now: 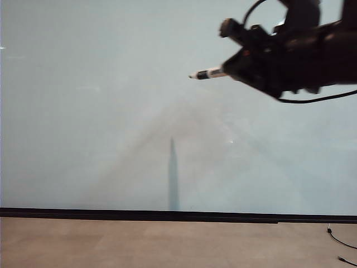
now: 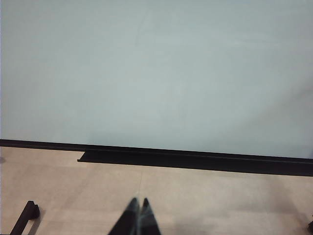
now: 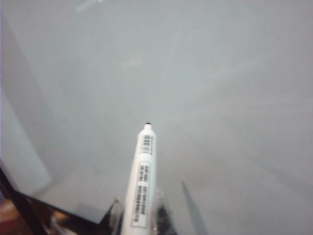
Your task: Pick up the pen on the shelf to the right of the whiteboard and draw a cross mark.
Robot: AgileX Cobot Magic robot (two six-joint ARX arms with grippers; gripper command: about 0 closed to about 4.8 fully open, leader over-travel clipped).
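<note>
Both claws shut: right claw [image 1: 237,66] grips pen [image 1: 207,73], left claw [image 2: 138,210] empty

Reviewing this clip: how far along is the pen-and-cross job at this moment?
Done: the pen is picked up, clamped in the right gripper at the upper right of the exterior view. In hand: its tip points at the whiteboard; contact cannot be told. Left: the cross mark, since no stroke shows on the board. The left gripper is shut, low near the floor.

The right gripper [image 3: 139,220] is cut off by the frame edge; the pen [image 3: 142,181] sticks out of its jaws.
</note>
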